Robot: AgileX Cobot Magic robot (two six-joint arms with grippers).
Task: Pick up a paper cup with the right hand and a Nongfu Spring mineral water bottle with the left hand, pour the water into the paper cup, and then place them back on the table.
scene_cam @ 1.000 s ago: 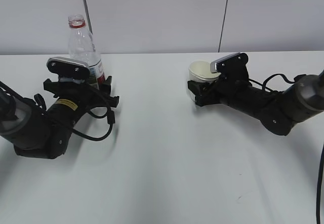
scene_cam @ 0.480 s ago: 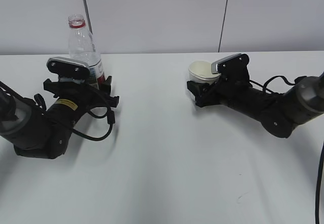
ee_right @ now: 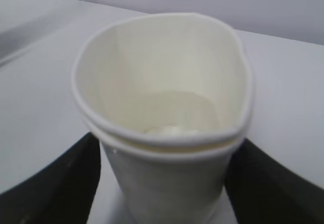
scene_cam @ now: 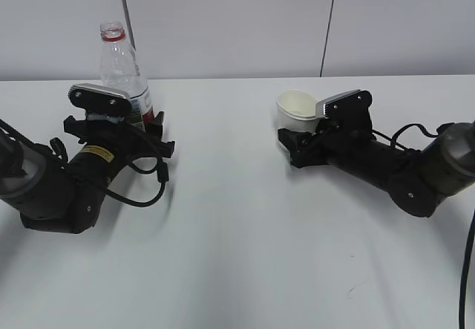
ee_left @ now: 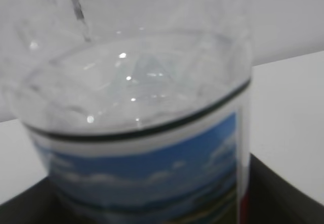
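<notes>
Right tool point(scene_cam: 291, 140) shifted right, pinching paper cup point(scene_cam: 297, 111); wrist shows squeezed rim. Left tool point(scene_cam: 119, 131) clamps bottle point(scene_cam: 123, 70).

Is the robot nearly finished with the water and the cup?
Hard to say. The bottle is uncapped and upright, the left gripper around it. The right gripper squeezes the paper cup, whose rim looks squashed. It holds a little liquid. Neither gripper has let go yet.
</notes>
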